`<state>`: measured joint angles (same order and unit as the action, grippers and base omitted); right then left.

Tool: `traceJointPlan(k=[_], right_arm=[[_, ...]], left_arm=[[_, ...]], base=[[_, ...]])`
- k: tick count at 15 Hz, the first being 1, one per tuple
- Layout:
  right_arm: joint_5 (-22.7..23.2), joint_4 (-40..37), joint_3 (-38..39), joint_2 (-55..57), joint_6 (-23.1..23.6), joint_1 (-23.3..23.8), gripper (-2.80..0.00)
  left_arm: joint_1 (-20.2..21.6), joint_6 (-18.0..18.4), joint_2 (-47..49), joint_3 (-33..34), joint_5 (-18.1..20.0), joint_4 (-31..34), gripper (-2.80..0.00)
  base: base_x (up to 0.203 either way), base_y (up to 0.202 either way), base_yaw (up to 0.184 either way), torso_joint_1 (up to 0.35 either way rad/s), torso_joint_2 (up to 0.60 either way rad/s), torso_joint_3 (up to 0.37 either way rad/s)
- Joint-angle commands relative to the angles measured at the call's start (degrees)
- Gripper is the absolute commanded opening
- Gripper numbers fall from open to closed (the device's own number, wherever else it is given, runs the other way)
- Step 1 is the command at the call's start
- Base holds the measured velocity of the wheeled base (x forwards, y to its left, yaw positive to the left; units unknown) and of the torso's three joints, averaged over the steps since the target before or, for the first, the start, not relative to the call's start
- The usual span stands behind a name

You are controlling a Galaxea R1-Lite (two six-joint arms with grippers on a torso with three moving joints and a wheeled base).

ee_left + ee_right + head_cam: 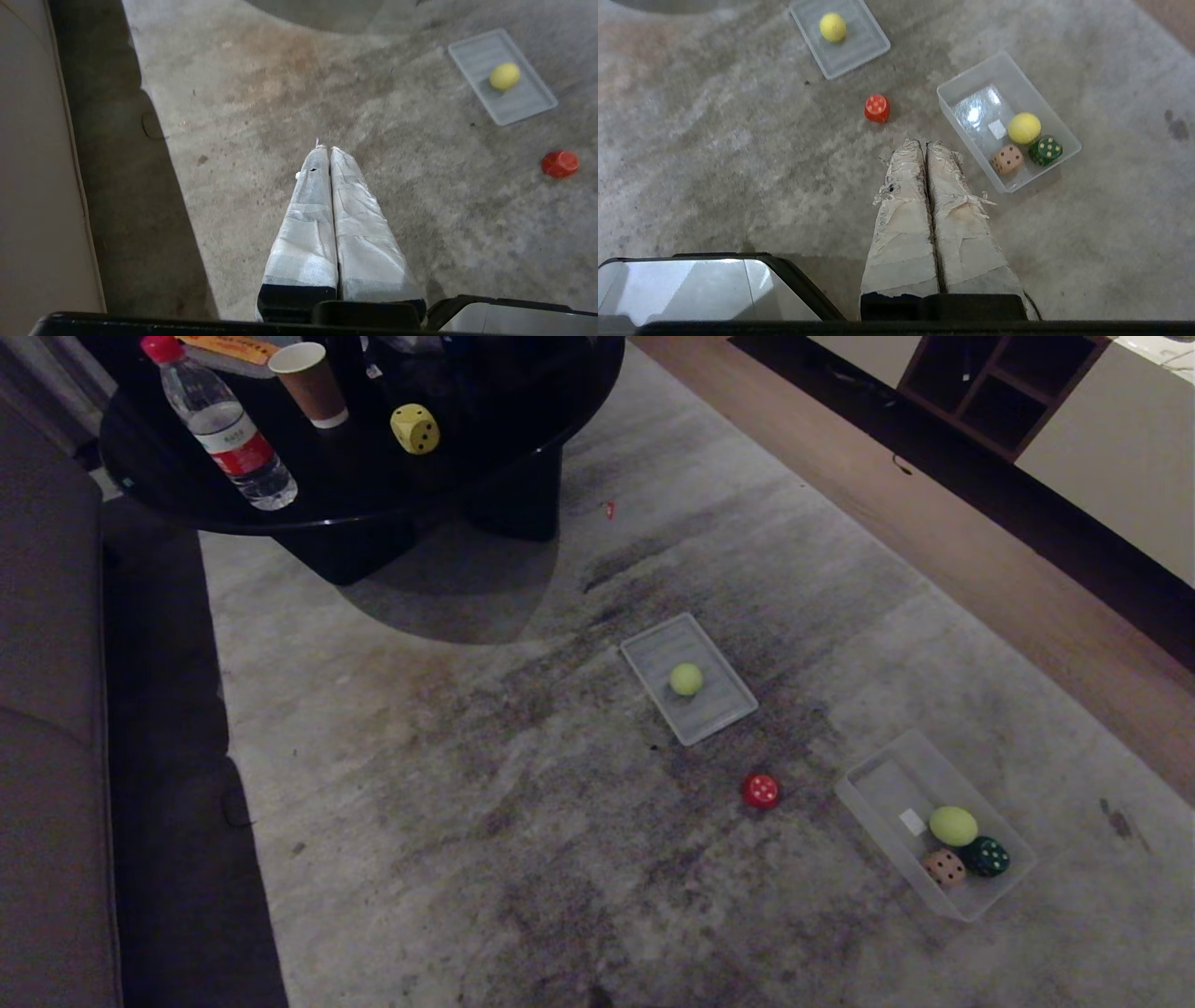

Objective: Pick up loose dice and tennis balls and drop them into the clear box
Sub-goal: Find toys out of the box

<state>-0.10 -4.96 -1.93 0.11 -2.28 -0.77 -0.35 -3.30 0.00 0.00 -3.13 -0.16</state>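
1. Above the rug, both grippers hang with nothing in them: the left gripper [325, 148] has its taped fingers [308, 219] pressed flat together, and the right gripper [923, 142] shows the same clenched pair, frayed tape curling off its fingers [957, 219]. Neither is near a target, so any grab must begin by spreading the fingers; if they come down clenched, they would most likely knock a ball or die away.

2. Nearest the right gripper lies the red die [877, 108] on the bare rug [485, 821], between the lid panel [724, 709] and the clear box [873, 784]. Being rounded at the corners, it would probably roll if nudged off-centre.

3. One loose tennis ball [686, 679] rests on the flat ribbed lid panel. That smooth surface is judged the riskiest spot: a glancing touch could send the ball off the panel and across the rug, or slide the panel itself.

4. The clear box already holds a second tennis ball [952, 825], a dark green die [986, 856] and a peach die [945, 868], bunched at its near end. Something dropped from high onto them could bounce out over the low wall, and the lid panel might be mistaken for the box.

5. Farthest off, a yellow die [414, 428] sits on the dark round table [168, 495] beside a paper cup [310, 383] and a water bottle [224, 429]. Reaching there risks toppling either.
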Motion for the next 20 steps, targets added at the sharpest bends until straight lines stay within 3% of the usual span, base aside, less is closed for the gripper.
traceJointPlan(k=[1, 20], right_arm=[[0.01, -0.05, -0.01, -0.02, -0.01, -0.02, -2.80], [0.01, -0.05, -0.01, -0.02, -0.01, -0.02, -2.80]], left_arm=[[0.00, 0.05, 0.09, 0.09, -0.03, 0.07, -2.80], [0.00, 0.49, 0.09, 0.09, 0.06, 0.07, -2.80]], base=[[0.000, 0.000, 0.000, 0.000, 0.00, -0.205], [0.000, 0.000, 0.000, 0.004, 0.00, -0.196]])
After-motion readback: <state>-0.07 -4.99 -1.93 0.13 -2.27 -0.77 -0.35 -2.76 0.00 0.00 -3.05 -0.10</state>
